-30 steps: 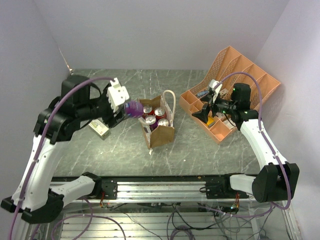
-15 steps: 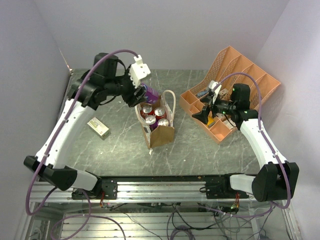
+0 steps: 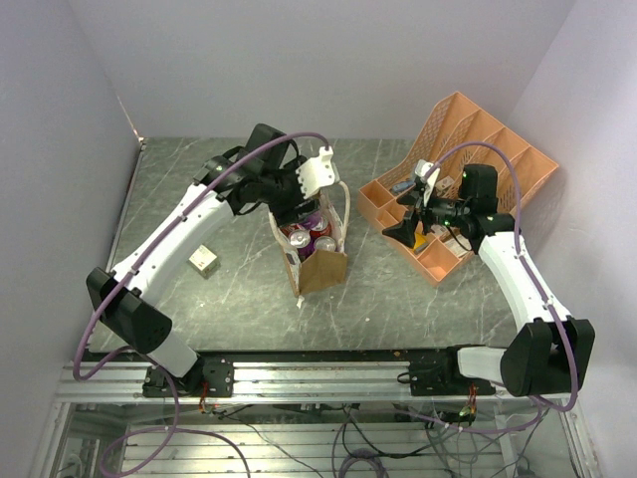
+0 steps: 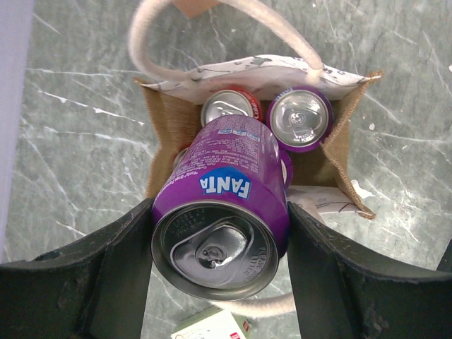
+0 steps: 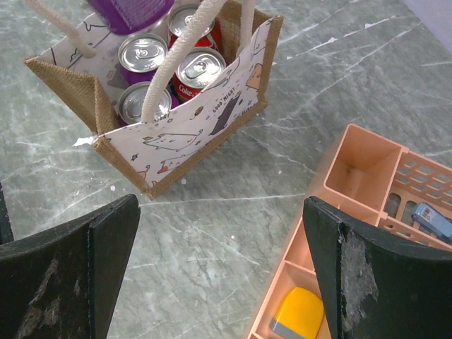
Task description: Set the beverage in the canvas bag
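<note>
the left gripper (image 4: 220, 248) has its jaws clamped on the sides of the purple fanta can (image 4: 227, 185). the can hangs tipped, with its far end at the mouth of the canvas bag (image 4: 161, 120), just past the jaw tips. a good move looks like this: stand the can up, go down slowly next to the red can (image 4: 231, 109), miss the white handle (image 4: 135, 39), and let go when low. the bag is brown and boxy. the right gripper (image 5: 219, 265) has its jaws wide apart and holds nothing.
</note>
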You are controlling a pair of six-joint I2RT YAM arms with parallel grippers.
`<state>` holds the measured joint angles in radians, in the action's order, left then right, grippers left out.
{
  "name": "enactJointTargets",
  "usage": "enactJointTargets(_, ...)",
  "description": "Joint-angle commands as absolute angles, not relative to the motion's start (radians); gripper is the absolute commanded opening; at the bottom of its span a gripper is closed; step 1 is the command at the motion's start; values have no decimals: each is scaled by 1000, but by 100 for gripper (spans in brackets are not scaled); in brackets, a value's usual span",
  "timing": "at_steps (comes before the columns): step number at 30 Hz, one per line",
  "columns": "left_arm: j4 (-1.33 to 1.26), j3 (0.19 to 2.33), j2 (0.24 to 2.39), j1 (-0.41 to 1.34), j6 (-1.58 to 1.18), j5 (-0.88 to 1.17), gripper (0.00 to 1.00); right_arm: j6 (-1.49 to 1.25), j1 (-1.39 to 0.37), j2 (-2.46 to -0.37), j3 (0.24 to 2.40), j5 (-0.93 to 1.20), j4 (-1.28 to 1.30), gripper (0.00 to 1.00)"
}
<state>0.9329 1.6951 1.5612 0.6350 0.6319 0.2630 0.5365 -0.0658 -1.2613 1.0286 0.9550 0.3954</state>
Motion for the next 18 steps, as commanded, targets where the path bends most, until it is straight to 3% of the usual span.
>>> enactJointTargets(1,890,1665,1536,684,655,206,7,550,-62,-1271,1054,973,413,100)
enactJointTargets(11,930,1626,1530,760,639,116,7,560,-63,-1249,1063,976,425,100)
enactJointTargets(18,968,1614,1521,788,645,159,7,562,-62,-1241,1059,980,425,100)
